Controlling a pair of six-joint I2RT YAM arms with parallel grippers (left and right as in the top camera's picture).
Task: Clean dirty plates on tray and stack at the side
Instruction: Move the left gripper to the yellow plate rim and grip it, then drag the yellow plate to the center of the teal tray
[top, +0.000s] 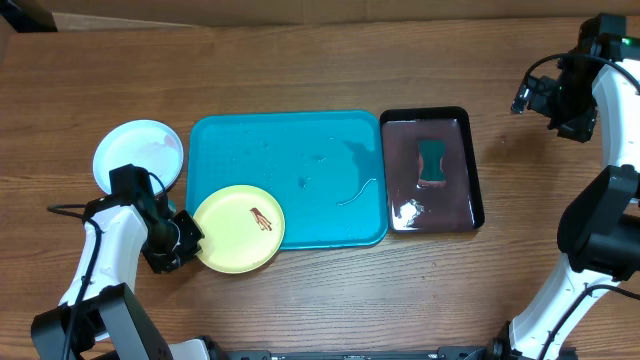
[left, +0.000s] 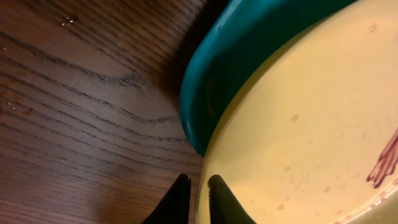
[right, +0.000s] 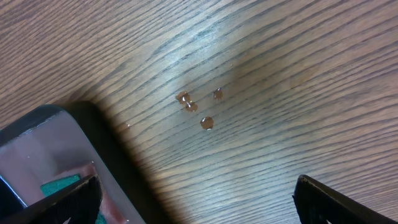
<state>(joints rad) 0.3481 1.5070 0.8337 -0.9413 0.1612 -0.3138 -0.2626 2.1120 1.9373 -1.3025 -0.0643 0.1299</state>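
Note:
The yellow-green plate with a brown smear lies tilted over the front left corner of the turquoise tray. My left gripper is shut on its left rim. In the left wrist view the two fingertips pinch the rim of the plate, with the tray corner behind. A white plate lies on the table left of the tray, with a mint-cyan edge showing under it. My right gripper is wide open and empty at the far right.
A black tray with reddish liquid and a green sponge stands right of the turquoise tray; its corner shows in the right wrist view. Drops of water lie on the wood. The turquoise tray is wet.

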